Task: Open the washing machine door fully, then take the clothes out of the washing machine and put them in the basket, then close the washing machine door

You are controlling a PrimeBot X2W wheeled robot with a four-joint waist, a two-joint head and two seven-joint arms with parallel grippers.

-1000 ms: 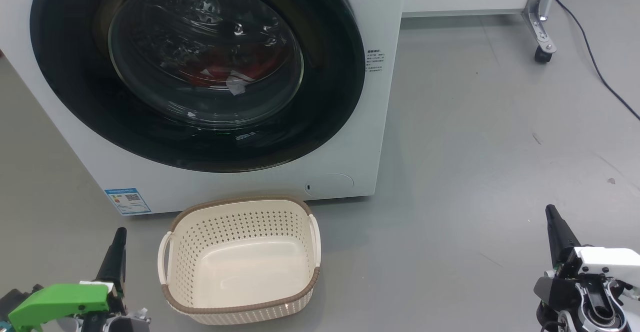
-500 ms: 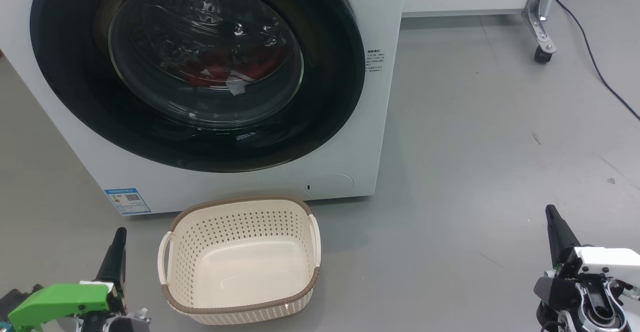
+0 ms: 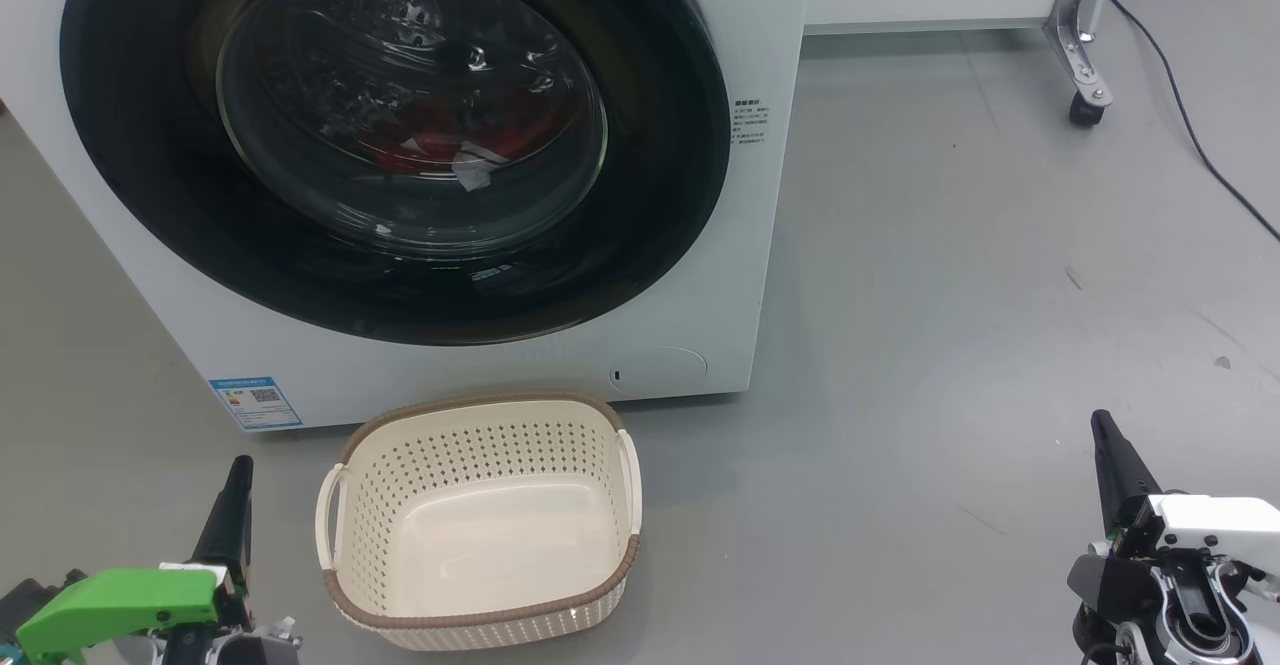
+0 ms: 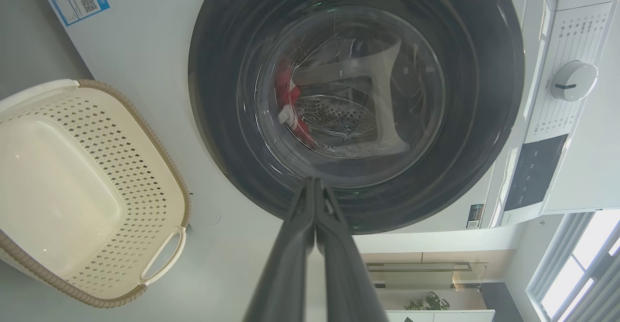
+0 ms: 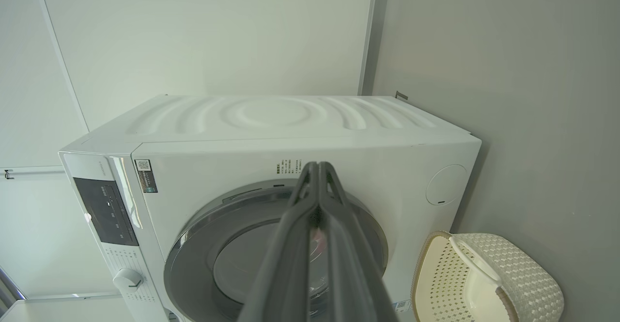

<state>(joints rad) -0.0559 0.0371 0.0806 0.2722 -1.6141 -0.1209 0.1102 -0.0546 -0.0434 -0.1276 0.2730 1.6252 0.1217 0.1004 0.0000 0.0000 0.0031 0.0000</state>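
Two grippers: my left gripper [image 3: 239, 469] and my right gripper [image 3: 1102, 425] sit low, one on each side, well apart from the machine. The jaws of both are pressed tight together and hold nothing.
Why so: I think the job is just starting, and my arms wait out of the way so I can see the door.
Door: the big round washing machine door [image 3: 330, 195], with a shiny black rim and a glass bowl in the middle, is shut flat on the big white washing machine [image 3: 500, 370].
Clothes: the bright red clothes with white bits [image 3: 430, 140] lie inside the drum, behind the glass.
Basket: the small cream plastic basket with holes and a brown rim [image 3: 480, 403] stands on the floor just in front of the machine, below the door. Nothing is in it. I think it is so close so the clothes have a short way to go.
Floor: the smooth grey floor [image 3: 950, 295] is flat, with a few little marks.
Room: a dark cable [image 3: 1190, 125] runs across the floor at the far right, near a metal leg with a little black wheel [image 3: 1085, 105].
Next: I think the door must swing open first.
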